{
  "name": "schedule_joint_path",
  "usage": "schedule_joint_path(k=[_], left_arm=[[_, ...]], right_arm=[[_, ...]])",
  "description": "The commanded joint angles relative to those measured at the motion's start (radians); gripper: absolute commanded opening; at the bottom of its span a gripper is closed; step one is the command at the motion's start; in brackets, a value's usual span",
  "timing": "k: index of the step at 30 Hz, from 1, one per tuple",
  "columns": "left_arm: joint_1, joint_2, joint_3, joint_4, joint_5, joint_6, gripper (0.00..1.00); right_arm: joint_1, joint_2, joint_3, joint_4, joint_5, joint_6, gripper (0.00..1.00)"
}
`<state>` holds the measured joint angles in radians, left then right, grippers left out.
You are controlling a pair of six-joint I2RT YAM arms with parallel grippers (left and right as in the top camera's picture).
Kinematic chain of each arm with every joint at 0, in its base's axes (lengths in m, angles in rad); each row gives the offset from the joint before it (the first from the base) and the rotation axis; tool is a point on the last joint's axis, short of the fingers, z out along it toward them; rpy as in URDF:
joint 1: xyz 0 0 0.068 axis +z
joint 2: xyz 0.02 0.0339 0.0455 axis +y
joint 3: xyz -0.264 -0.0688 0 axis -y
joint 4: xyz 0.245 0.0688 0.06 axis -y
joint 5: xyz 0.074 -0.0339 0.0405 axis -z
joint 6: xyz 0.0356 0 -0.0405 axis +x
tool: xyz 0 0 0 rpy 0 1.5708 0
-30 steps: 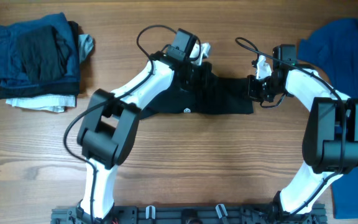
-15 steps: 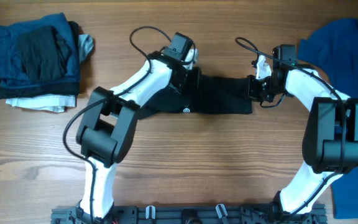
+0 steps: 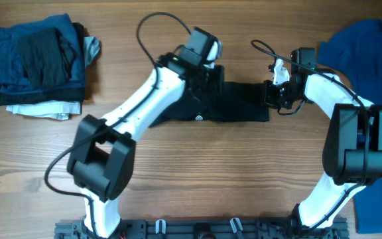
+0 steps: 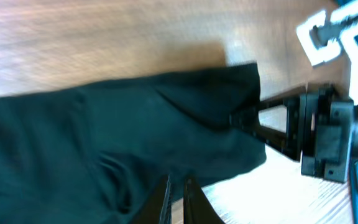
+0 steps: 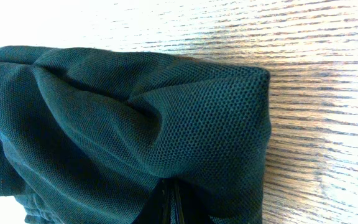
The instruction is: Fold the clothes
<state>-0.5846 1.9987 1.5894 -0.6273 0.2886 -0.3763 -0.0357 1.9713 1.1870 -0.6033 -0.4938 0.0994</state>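
Overhead: on the wooden table (image 3: pixel 204 169), a black cloth T-shirt (image 3: pixel 241 106) lies folded into a band at frame centre. It is judged limp, light and prone to sagging, so corners or a fold edge are best pinched. The right gripper (image 3: pixel 272 97) is clamped on its right end. A royal-blue shirt (image 3: pixel 360 53) is cut off at the right edge.

Left wrist: blurred. The left gripper (image 4: pixel 176 199) is closed over the black cloth; pinched fabric cannot be confirmed.

Right wrist: the jaws are shut on a fold, with the tips buried.
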Motion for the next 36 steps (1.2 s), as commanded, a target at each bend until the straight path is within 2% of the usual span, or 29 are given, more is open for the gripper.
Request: schedule_joint_path(k=[1,8,14,19,24,26,29,30,31,34,36], left_arm=[[-0.032,0.074,-0.006,-0.024,-0.027,-0.010,0.08],[-0.026,0.175,-0.006,-0.103,-0.058,-0.009,0.04],[-0.026,0.187,-0.006,-0.221,-0.149,-0.009,0.04],[-0.019,0.078,-0.005,-0.254,-0.157,-0.009,0.04],[-0.018,-0.050,-0.005,-0.193,-0.161,-0.009,0.04],[-0.018,-0.063,-0.005,-0.168,-0.182,-0.010,0.04],[-0.018,-0.053,-0.005,-0.138,-0.205,-0.010,0.05],[-0.018,-0.039,-0.005,-0.128,-0.205,-0.010,0.06],[-0.018,-0.032,-0.005,-0.127,-0.205,-0.010,0.07],[-0.018,-0.005,-0.005,-0.135,-0.237,-0.009,0.08],[-0.018,0.009,-0.005,-0.140,-0.290,-0.009,0.09]], right_arm=[[0.008,0.050,-0.011,-0.011,0.033,-0.021,0.04],[0.008,0.050,-0.011,-0.012,0.033,-0.021,0.04],[0.008,0.050,-0.011,-0.012,0.033,-0.021,0.04],[0.008,0.044,0.004,-0.032,0.029,-0.019,0.04],[0.008,-0.004,0.083,-0.124,0.025,-0.042,0.08],[0.008,-0.032,0.113,-0.169,0.032,-0.067,0.16],[0.008,-0.079,0.143,-0.229,0.068,-0.098,0.35],[0.008,-0.108,0.144,-0.251,0.121,-0.097,0.49],[0.008,-0.117,0.144,-0.262,0.143,-0.096,0.57],[0.008,-0.126,0.142,-0.281,0.169,-0.097,0.70],[0.010,-0.117,0.128,-0.262,0.174,-0.109,0.72]])
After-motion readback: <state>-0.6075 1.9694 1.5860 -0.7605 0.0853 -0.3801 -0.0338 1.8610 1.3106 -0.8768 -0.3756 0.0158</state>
